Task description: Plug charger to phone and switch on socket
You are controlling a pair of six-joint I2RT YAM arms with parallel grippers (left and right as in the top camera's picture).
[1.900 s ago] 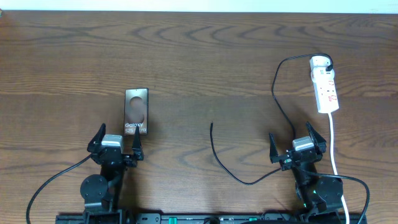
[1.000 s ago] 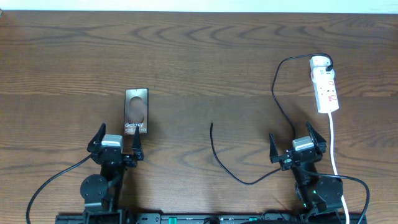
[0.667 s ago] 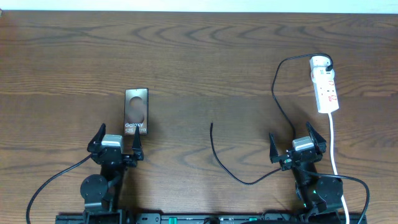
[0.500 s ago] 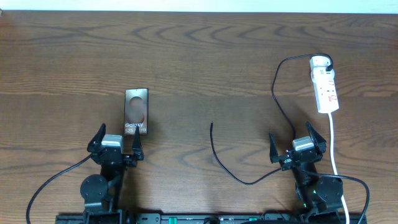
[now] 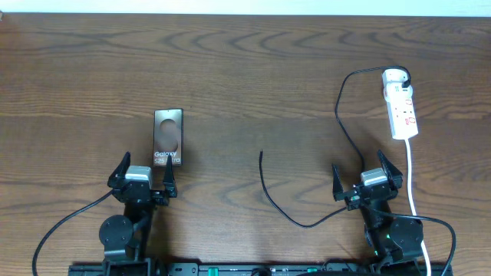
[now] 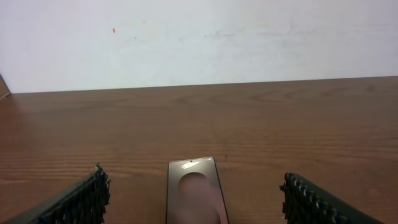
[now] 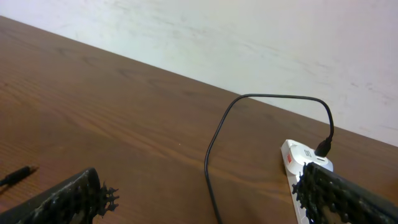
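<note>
2 grippers gape open, holding nothing: the left gripper [image 5: 146, 170] just below the phone [image 5: 168, 138], the right gripper [image 5: 361, 175] far to its right. the charger [image 5: 261, 162] lies with its loose tip right of the phone on the surface [image 5: 253, 77], the socket [image 5: 401, 107] farther right.

The desk [image 5: 253, 77] is dark brown woodgrain; the phone [image 5: 168, 138] — glossy brown, white lettering; the charger [image 5: 341, 123] black; the socket [image 5: 402, 107] — white with red marks.
</note>
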